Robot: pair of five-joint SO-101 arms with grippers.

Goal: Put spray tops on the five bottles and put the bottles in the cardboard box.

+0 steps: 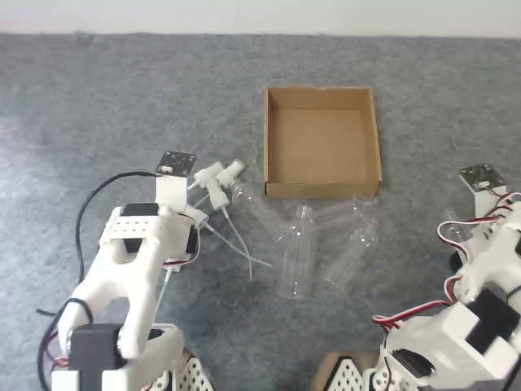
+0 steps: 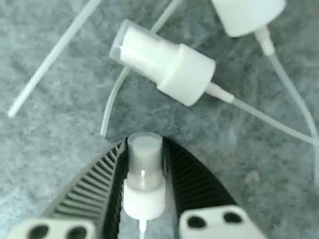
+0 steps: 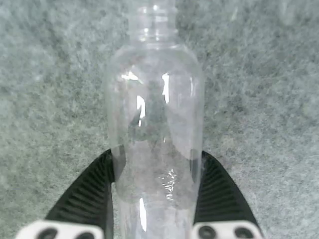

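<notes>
In the left wrist view my left gripper (image 2: 143, 147) is shut on a white spray top (image 2: 143, 172), its clear cap pointing away from the wrist. Two more spray tops (image 2: 164, 64) (image 2: 246, 15) lie just beyond on the grey carpet, their thin dip tubes trailing off. In the high view the left gripper (image 1: 194, 224) sits among the spray tops (image 1: 216, 183). My right gripper (image 3: 155, 159) is shut on a clear bottle (image 3: 155, 114) whose open neck points away. Several clear bottles (image 1: 297, 252) lie in front of the open cardboard box (image 1: 269, 142).
Grey carpet covers the whole table. Loose dip tubes (image 1: 236, 244) stretch from the spray tops toward the bottles. The cardboard box stands at the far centre, its inside bare. The right arm (image 1: 480, 301) is at the table's right edge.
</notes>
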